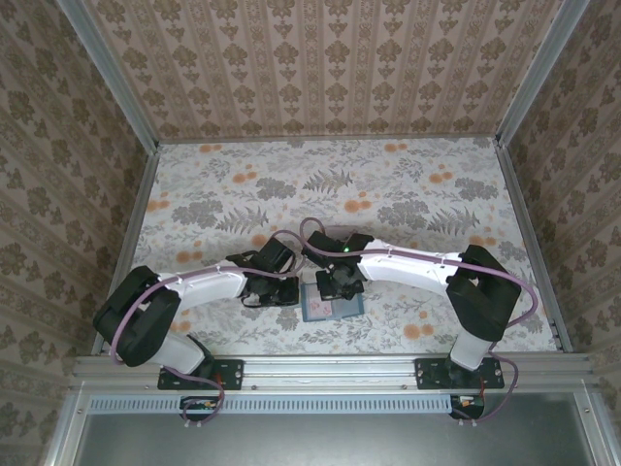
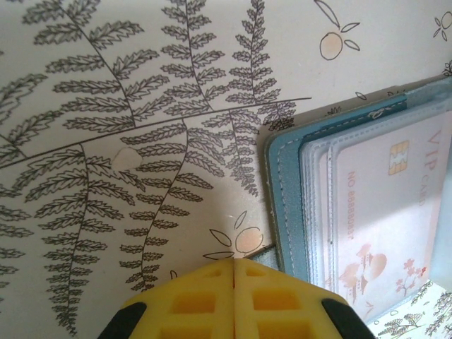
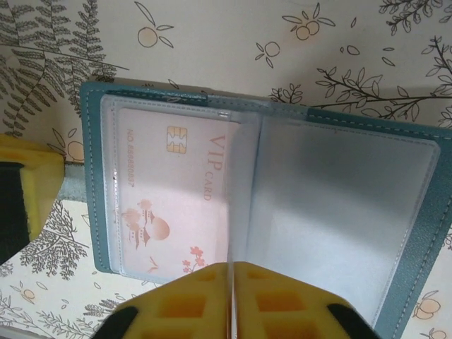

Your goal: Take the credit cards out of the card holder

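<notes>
- Pink-white plastic, the credit card [image 3: 169, 191] lies flat in the left pocket of the card holder [image 3: 92, 212], under a clear sleeve, with its chip and "VIP CARD" lettering facing up.
- We judge it light, thin, stiff and slick. It should slide rather than bend, but it offers only an edge to pinch, and the sleeve hugs it closely.
- The best hold, as we see it, is the card's edge nearest the holder's spine, where the sleeve seems to open. Pressing on the face would only push it into the pocket.
- Rising from the holder's spine is a clear leaf [image 3: 236, 191], floppy and glossy. We expect it to slip or spring back if let go.
- Right of the spine, the frosted pocket [image 3: 339, 205] is too cloudy for us to tell what it holds.
- The holder itself lies open on the floral worktop [image 2: 106, 141]. It looks soft, stitched and light, so it will probably drag along with any pull unless it is pinned.
- Above the holder's spine, the right end effector [image 3: 231, 272] has its yellow fingers fully together. The clear leaf seems to run into their seam, so we take it to be pinching that leaf.
- Just off the holder's left edge, the left end effector [image 2: 234, 268] is closed tight with nothing visible between its fingers. We cannot tell whether it presses the holder's side tab.
</notes>
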